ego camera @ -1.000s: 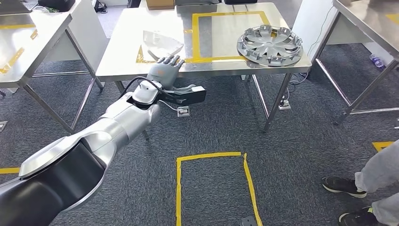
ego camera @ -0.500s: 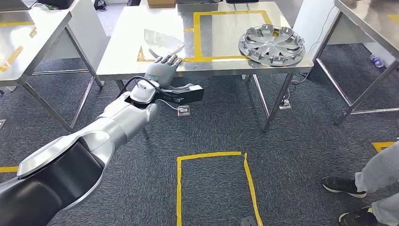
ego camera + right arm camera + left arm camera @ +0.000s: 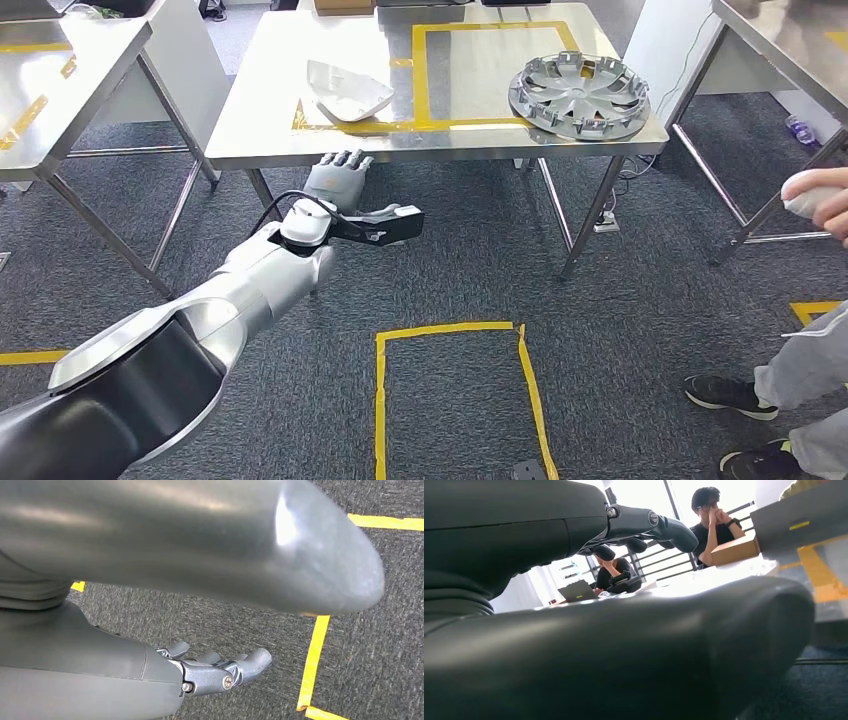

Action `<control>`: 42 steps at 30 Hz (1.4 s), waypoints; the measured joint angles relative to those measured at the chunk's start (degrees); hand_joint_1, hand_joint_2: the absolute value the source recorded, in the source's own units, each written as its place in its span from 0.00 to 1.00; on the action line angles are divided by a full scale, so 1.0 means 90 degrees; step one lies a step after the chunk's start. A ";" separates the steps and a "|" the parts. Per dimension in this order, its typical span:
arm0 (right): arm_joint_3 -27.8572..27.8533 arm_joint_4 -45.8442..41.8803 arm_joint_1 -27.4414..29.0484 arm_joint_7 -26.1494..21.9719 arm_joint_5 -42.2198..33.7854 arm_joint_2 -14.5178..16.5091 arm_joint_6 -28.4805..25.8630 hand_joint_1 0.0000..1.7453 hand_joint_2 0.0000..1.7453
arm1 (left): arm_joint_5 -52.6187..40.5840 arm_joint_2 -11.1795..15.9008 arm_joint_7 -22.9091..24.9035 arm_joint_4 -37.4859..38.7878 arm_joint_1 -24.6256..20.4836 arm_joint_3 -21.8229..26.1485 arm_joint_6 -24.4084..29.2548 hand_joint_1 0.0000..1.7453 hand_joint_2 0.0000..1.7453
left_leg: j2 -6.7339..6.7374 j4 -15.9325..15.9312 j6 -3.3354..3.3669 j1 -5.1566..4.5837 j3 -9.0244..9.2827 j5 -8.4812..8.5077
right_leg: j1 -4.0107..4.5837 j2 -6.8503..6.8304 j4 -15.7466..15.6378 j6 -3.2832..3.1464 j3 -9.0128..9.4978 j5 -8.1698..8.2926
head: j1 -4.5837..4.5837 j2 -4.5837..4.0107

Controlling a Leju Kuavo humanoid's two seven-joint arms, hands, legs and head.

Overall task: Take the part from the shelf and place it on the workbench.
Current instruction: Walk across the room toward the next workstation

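**Part down on the surface, our left hand empty below the edge**

We are seeing one white part lying on the surface, partly over the corner of a yellow tape outline. We judge the placing to be done.

Our left hand is hanging just below the near edge of the surface, fingers apart and holding nothing. Our right hand is hanging over the carpet, fingers loosely apart and empty.

Risks, as we judge them:
- The left hand is sitting close under the edge; any lift could be knocking it against the underside and jarring the part.
- The part is lying near the front edge, so a jolt could be sliding it off.
- A person's hand is showing at the right, with shoes on the floor; a wide arm swing could be reaching them.

Count: one part, one hubcap well apart from it, one surface carrying both, two more tables at the sides, one person standing nearby, two seated people in the left wrist view.
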 joint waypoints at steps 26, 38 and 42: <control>0.0002 0.0000 0.0064 0.0061 0.0155 0.0015 0.0019 0.00 0.00 | 0.0366 0.0595 0.0263 0.0102 0.1921 0.0743 0.0417 0.00 0.00 | -0.0005 -0.0007 0.0060 -0.0024 -0.0013 -0.0029 | -0.0027 -0.0016 -0.0054 0.0047 0.0031 0.0003 | -0.0007 0.0000; 0.0002 0.0000 0.0086 0.0100 0.0043 -0.0015 0.0015 0.00 0.00 | 0.0809 0.0616 0.0221 0.0136 0.2787 0.1327 0.0541 0.00 0.00 | -0.0363 0.0026 -0.0063 0.0197 -0.0051 0.0030 | -0.0160 0.0199 0.0397 0.0270 -0.0018 -0.0306 | 0.0018 0.0000; -0.0001 0.0000 0.0107 0.0085 -0.0011 -0.0030 0.0027 0.00 0.00 | 0.0895 0.0638 0.0245 0.0140 0.2931 0.1501 0.0603 0.00 0.00 | -0.0551 0.0105 -0.0265 0.0203 -0.0166 0.0031 | -0.0123 0.0209 0.0216 0.0034 0.0080 -0.0265 | 0.0005 0.0000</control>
